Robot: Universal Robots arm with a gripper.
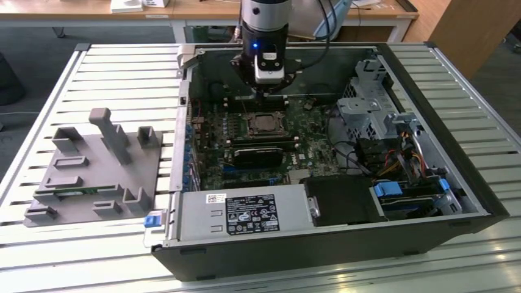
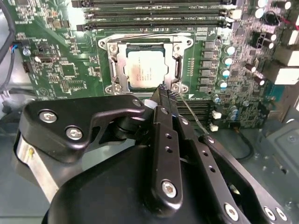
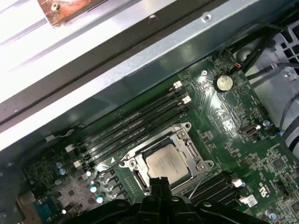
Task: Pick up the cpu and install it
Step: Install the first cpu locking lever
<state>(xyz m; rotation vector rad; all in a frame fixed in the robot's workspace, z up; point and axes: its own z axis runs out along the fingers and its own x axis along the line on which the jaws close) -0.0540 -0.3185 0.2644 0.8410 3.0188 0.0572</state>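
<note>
The cpu point(image 2: 145, 70) lies flat inside the dark socket frame point(image 2: 113, 70) on the green motherboard, silver top facing up. In the first wrist view the cpu point(image 3: 168, 161) sits just beyond my black fingertips. My gripper point(image 2: 167, 91) hovers over the socket's corner, fingers drawn together with nothing between them. A thin wire lever point(image 2: 191, 114) runs beside the fingertips. In the exterior view my gripper point(image 1: 262, 96) hangs inside the open computer case, a little above and behind the cpu point(image 1: 262, 124).
A grey tray point(image 1: 89, 165) with upright posts and a green memory stick point(image 1: 73, 192) lies at the exterior view's left. Case walls point(image 1: 183, 110), memory slots point(image 3: 135, 126), a power supply point(image 1: 244, 213) and drive cages with cables point(image 1: 382, 134) crowd the socket.
</note>
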